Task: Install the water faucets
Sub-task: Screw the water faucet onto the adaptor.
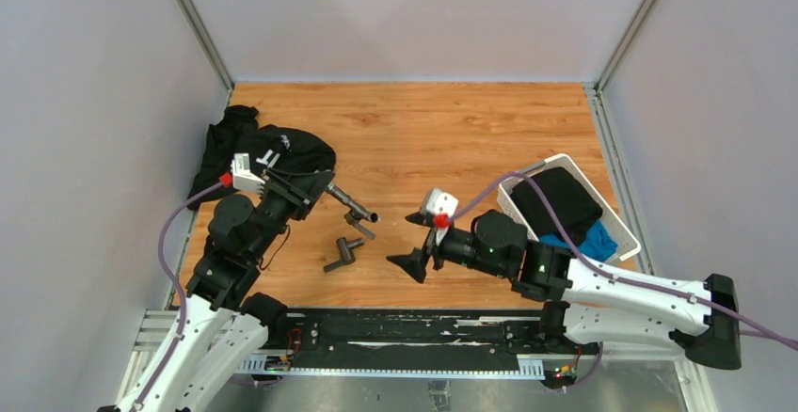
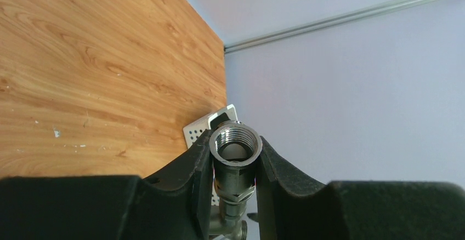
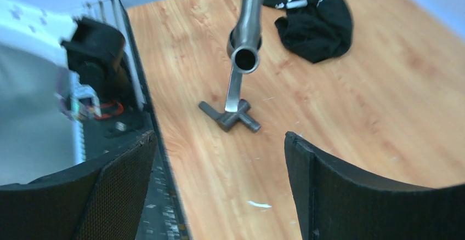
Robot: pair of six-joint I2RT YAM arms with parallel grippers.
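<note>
Assembly step, judged: faucet (image 1: 356, 207) is held clamped in left gripper (image 1: 327, 187). Right gripper (image 1: 414, 241) is spread wide, empty. Free end of the held faucet is likely to be gripped next.

The left arm (image 1: 202, 341) and right arm (image 1: 626, 290) have glossy white lower shells and black joints toward the wrist. A purple cable (image 1: 167, 233) trails along each to a red plug (image 1: 226, 179) beside a small white wrist camera (image 1: 247, 173). The right pincer (image 3: 219, 138) has broad black fingers (image 3: 118, 190) with a fine mesh texture. A green light (image 1: 541, 269) glows on the right arm.
</note>
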